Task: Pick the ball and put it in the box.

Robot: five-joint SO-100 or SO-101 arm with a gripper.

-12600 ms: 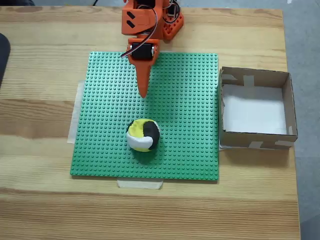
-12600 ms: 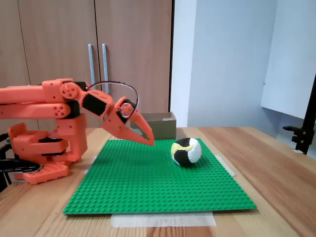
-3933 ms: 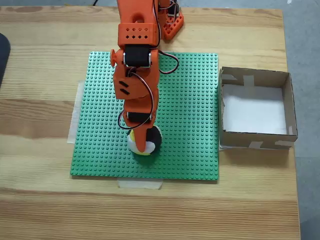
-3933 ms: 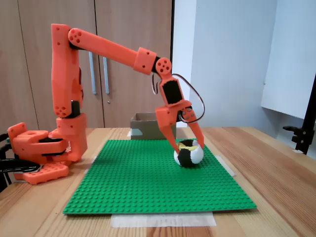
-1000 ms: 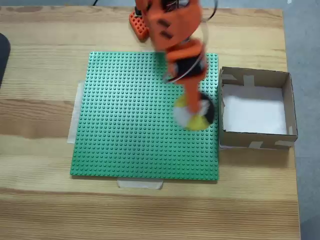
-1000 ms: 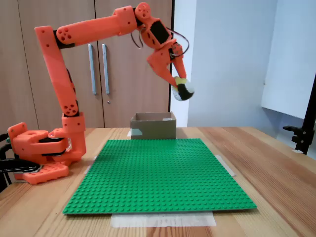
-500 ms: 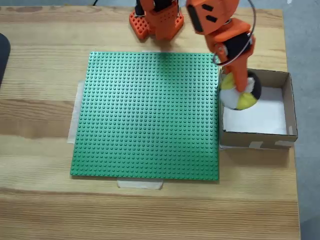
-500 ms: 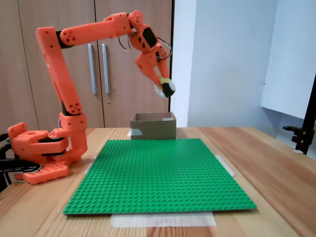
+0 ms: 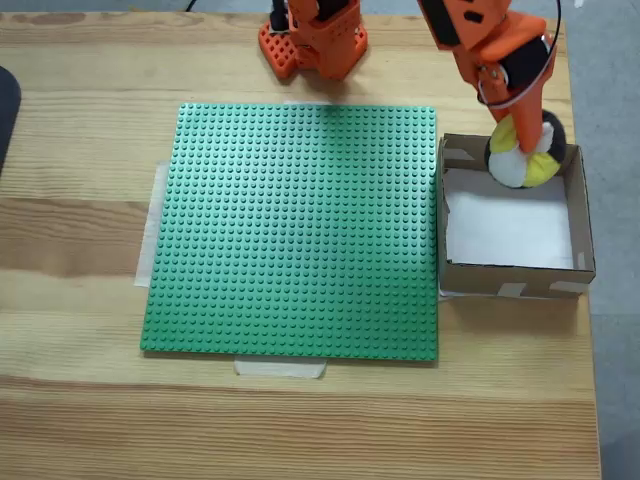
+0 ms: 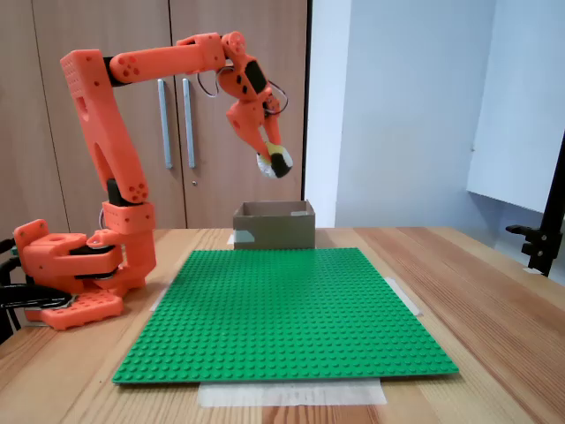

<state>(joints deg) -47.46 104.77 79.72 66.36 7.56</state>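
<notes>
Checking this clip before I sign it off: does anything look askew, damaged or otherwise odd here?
Nothing stands out. The gripper holds the ball in the air above the box, which sits square beside the green baseplate. The baseplate lies flat, taped to the table. Nothing is spilled or broken.

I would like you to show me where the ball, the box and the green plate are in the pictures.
ball (image 9: pixel 522 160): a fixed view from above, on its white and yellow patch.
box (image 9: pixel 512 281): same view, on its near cardboard wall.
green plate (image 10: pixel 282 309): a fixed view from the side, on its studded middle.
</notes>
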